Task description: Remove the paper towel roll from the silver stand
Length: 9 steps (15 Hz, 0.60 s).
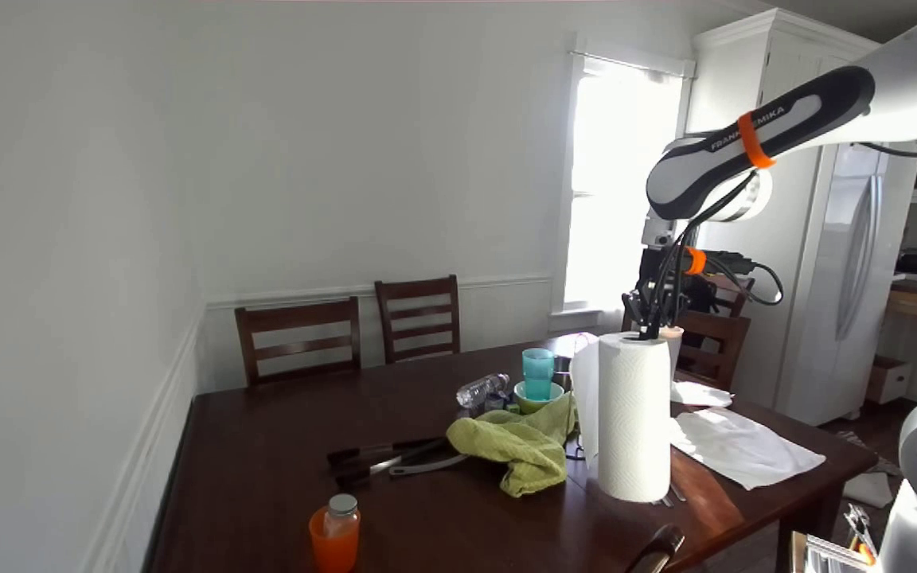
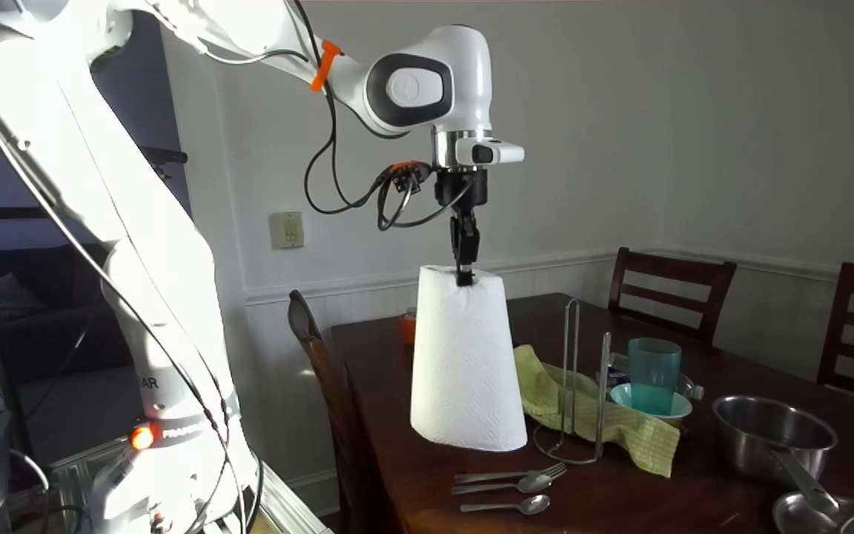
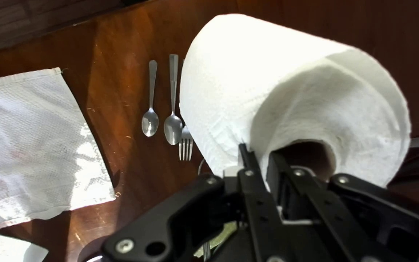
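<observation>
White paper towel roll (image 2: 468, 363), already off the silver stand (image 2: 603, 393) and held over the dark table (image 1: 267, 446), just beside the thin rods of this stand. Gripper (image 3: 258, 151) clenched on the upper wall of the roll: one finger (image 3: 248, 160) pressed against the outer paper, with small wrinkles around it, and the other finger at the hollow core. Nearly upright position of the roll, with a loose sheet (image 1: 583, 406) hanging along its side in an exterior view. Contact of its lower edge with the table: difficult to judge from these angles. Near the roll, two spoons (image 3: 150, 123) and, next to them, a fork (image 3: 186, 135) partly covered by the roll in the wrist view. Not far from the spoons, a flat white cloth (image 3: 35, 145). Behind the stand, in an exterior view, a crumpled green cloth (image 2: 642, 445); beyond it, a blue cup (image 2: 653, 371) standing inside a bowl (image 2: 681, 411), and a metal pot (image 2: 749, 449) near the bowl. Also beside the bowl, a clear bottle (image 1: 481, 391) lying on its side. Well apart from the roll, an orange cup (image 1: 333, 555) with a small jar (image 1: 341, 521) in it.
</observation>
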Tool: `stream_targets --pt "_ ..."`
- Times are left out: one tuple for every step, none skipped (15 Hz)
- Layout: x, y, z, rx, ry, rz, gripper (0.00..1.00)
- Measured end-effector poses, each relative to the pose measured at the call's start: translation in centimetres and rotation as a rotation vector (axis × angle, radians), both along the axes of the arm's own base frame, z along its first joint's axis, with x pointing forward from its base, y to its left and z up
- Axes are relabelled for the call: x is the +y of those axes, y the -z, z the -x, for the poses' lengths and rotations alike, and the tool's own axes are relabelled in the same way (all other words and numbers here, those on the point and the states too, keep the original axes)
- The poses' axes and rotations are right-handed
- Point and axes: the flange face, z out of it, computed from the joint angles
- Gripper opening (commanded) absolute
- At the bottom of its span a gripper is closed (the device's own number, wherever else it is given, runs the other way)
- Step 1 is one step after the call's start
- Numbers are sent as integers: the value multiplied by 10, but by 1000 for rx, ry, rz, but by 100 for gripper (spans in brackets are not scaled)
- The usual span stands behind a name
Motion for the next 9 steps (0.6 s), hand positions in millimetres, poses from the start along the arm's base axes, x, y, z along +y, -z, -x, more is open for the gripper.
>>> stream_targets --pt "2 6 0 -6 19 8 3" --pt "4 11 -1 -13 36 15 3" --pt "7 16 -1 -18 51 19 3" --pt "9 20 -1 -21 63 22 3" --pt "11 24 -1 -23 67 26 3" --pt "14 28 -1 -23 66 28 3" --pt "16 31 -1 -22 64 31 3" --pt "18 35 -1 -23 62 35 4" --pt "20 37 -1 -23 62 38 37"
